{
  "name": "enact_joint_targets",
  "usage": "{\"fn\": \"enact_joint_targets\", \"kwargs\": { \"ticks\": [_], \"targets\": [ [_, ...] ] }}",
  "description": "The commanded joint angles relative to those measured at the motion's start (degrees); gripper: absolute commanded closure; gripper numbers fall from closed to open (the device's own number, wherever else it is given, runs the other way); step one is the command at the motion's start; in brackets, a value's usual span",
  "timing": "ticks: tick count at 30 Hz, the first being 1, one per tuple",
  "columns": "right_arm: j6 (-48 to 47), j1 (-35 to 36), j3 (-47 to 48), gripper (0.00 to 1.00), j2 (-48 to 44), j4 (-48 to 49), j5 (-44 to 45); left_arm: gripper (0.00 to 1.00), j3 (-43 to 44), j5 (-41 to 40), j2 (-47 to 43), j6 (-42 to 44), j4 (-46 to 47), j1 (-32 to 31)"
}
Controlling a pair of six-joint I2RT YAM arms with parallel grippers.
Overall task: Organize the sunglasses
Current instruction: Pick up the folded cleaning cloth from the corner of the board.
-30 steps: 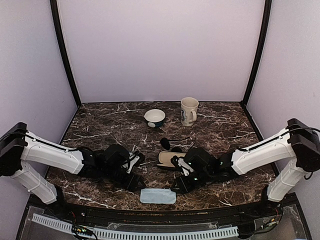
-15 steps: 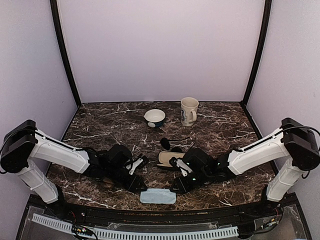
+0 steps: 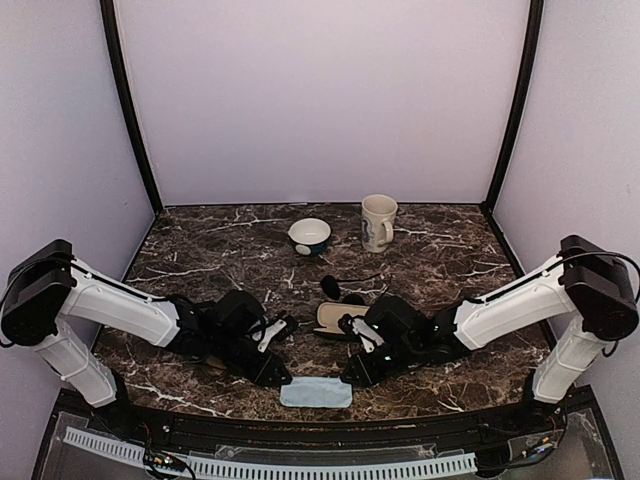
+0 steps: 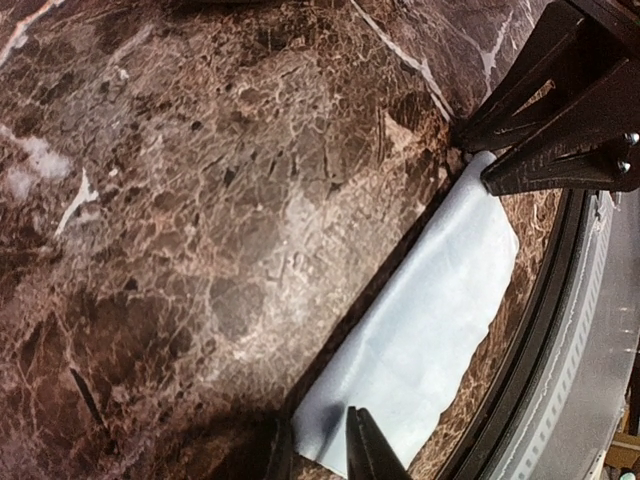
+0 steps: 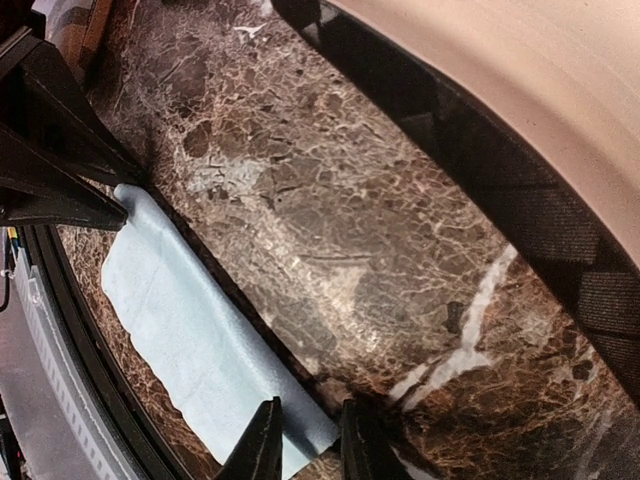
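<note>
Sunglasses lie on the dark marbled surface near its middle, lenses down or flat; at this size I cannot tell which. One thin arm stretches off toward the right. They are outside the case, which sits open just in front of them with its pale lining up. Whether the two touch is unclear. Behind them, toward the back wall, stand a white bowl with a dark band and a cream mug, both well apart from the glasses.

In front of the case, at the near edge of the surface, a pale blue cloth lies flat. Both arms reach low over the surface toward it, one from each side.

The left pincer is at the cloth's left end. Its fingers stand a narrow gap apart, with the corner of the cloth showing between them, and the cloth there is flat, not lifted.

The right pincer is at the other end, with the same narrow gap and the cloth's corner between its tips. Neither pincer touches the sunglasses. The case's rim fills the upper right of the right wrist view.
</note>
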Motion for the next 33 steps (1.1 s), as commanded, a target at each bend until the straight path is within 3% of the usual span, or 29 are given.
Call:
{"fn": "enact_joint_targets", "kwargs": {
  "ticks": [1,23,33],
  "targets": [
    [-0.11,-0.46,-0.20,0.80,0.65,1.28,-0.21,0.81,0.28,0.71,0.42,0.90,-0.83,0.15],
    [-0.30,-0.55,0.38,0.97,0.26,1.02,-0.55,1.00,0.18,0.97,0.62,-0.64,2.14,0.15],
    [-1.29,-0.92,1.02,1.00,-3.78,-1.02,2.36,1.00,1.08,0.81,-0.55,-1.32,2.75,0.15]
  ]
}}
